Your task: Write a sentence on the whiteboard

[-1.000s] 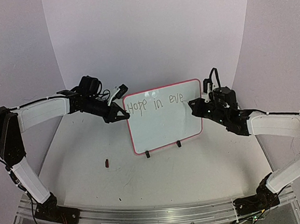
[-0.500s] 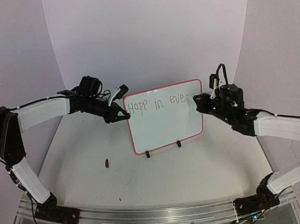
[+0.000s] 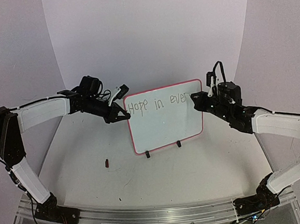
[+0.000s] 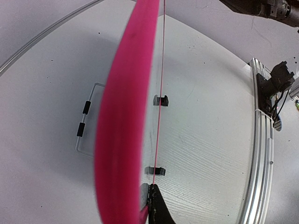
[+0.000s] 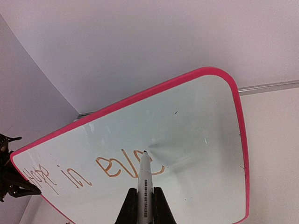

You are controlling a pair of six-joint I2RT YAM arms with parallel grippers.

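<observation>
The whiteboard [image 3: 166, 126] stands on its two black feet in the middle of the table [image 3: 145, 187]. The words [image 3: 158, 103] along its top say "Hope in eve", maybe with an "r" after that. The pen [image 5: 144, 179] tip touches the board at the last letter. The right gripper [image 3: 197, 102] squeezes the pen tight. The left gripper [image 3: 121, 113] pinches the board's left rim.

I read 1 handwritten sentence [image 3: 157, 103] along the top of the whiteboard [image 3: 166, 126]: "Hope in eve", then a partial letter. The marker [image 5: 144, 186] carries print too small for me to read.
</observation>
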